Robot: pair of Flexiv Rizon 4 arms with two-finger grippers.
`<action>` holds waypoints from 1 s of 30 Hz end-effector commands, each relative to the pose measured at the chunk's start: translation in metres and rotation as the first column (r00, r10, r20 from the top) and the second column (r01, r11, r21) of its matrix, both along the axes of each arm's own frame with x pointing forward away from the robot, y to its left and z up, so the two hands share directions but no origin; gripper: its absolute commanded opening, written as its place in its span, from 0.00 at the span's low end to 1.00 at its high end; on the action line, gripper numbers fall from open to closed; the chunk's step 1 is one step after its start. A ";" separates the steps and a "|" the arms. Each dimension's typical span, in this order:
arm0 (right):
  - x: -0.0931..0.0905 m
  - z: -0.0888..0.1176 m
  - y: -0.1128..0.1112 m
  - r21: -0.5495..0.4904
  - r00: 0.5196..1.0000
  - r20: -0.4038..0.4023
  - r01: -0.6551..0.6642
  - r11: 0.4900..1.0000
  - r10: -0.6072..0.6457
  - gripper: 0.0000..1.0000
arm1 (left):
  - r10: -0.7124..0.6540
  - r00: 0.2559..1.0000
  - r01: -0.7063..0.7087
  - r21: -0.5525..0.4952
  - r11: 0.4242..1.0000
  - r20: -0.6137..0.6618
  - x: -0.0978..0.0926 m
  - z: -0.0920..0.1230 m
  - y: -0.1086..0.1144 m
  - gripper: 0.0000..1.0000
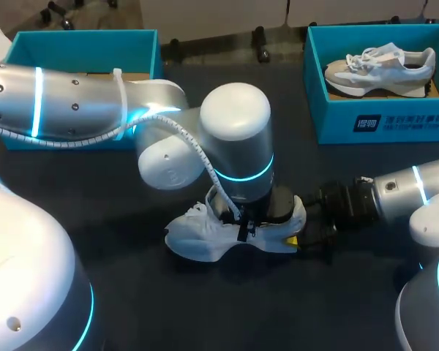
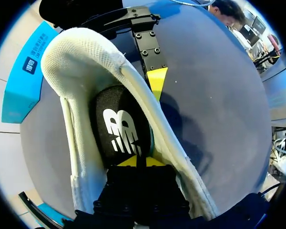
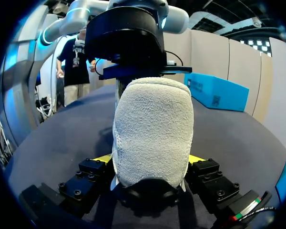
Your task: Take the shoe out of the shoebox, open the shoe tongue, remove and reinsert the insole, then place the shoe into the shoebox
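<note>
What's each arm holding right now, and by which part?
Right jaws clamp the white shoe by its heel. Left jaws sit inside, at the insole; any hold there cannot be told.

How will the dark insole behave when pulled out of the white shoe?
Probably floppy and light: the insole lies as a flat sheet. It fits snugly between the white shoe's walls, so it may drag, though the right gripper clamps the heel.

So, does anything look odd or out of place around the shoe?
Nothing stands out. The white shoe stands upright on the table, its heel held from both sides by the right gripper; the black insole lies inside it.
</note>
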State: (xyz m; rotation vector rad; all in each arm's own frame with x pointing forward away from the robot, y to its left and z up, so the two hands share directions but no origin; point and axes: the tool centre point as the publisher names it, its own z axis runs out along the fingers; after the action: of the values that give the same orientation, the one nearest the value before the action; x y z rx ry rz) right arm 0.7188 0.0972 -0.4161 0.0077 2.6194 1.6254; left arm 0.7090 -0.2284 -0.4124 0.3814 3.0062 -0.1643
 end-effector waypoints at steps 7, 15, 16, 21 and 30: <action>0.000 0.001 0.000 -0.006 1.000 -0.002 -0.001 1.000 0.001 0.00 | 0.051 0.999 -0.051 -0.037 0.998 -0.009 0.011 -0.002 0.008 0.00; 0.000 0.001 0.000 -0.006 1.000 -0.002 -0.001 1.000 0.001 0.00 | 0.074 0.996 -0.076 -0.047 0.996 -0.041 0.013 0.019 0.011 0.00; 0.000 0.001 0.000 -0.006 1.000 -0.002 -0.001 1.000 0.001 0.00 | 0.074 0.996 -0.076 -0.047 0.996 -0.041 0.013 0.021 0.011 0.00; 0.000 0.001 0.000 -0.006 1.000 -0.002 -0.001 1.000 0.001 0.00 | 0.083 0.994 -0.086 -0.046 0.995 -0.064 0.013 0.028 0.013 0.00; 0.000 0.001 0.000 -0.006 1.000 -0.002 -0.001 1.000 0.001 0.00 | 0.110 0.988 -0.116 -0.051 0.992 -0.108 0.015 0.041 0.018 0.00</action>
State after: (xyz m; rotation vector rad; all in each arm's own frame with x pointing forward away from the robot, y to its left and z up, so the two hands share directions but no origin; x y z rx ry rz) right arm 0.7198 0.0971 -0.4152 0.0084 2.6191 1.6255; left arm 0.7202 -0.2172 -0.3778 0.1997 3.0984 -0.2553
